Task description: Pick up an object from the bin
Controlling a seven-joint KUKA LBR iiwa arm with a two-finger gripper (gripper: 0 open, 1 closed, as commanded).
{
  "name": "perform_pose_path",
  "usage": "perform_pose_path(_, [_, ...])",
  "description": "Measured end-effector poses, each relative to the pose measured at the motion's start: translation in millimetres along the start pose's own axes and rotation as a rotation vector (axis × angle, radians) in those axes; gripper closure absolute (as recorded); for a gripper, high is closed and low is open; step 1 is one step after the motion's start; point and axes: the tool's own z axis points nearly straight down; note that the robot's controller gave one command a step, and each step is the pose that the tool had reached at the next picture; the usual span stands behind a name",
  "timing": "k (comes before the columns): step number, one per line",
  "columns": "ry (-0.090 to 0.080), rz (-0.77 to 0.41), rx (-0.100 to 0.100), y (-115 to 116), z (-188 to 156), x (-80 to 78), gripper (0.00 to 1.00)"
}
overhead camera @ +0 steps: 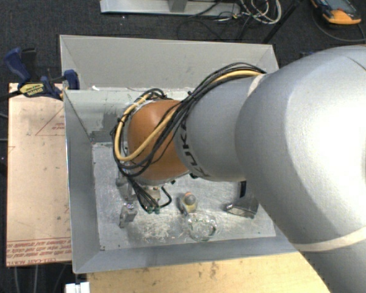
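My gripper (128,211) hangs low over the front left part of the bin floor, under the orange wrist cover. No loose thing shows directly beneath it. Nearest, to its right, lies a small round tan and grey thing (186,201). In front of that rests a clear crumpled plastic piece (199,226). Farther right lies a dark grey angular metal piece (243,208), partly hidden by the arm.
The arm and its cables cover the middle and back right of the bin. The left wall stands close beside the gripper. The front wall lies just below the clear plastic piece.
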Motion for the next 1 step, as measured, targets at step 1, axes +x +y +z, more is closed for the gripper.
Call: perform_pose_path(1, [0.049, 0.015, 0.006, -34.7, -39.3, -1.1, 0.0])
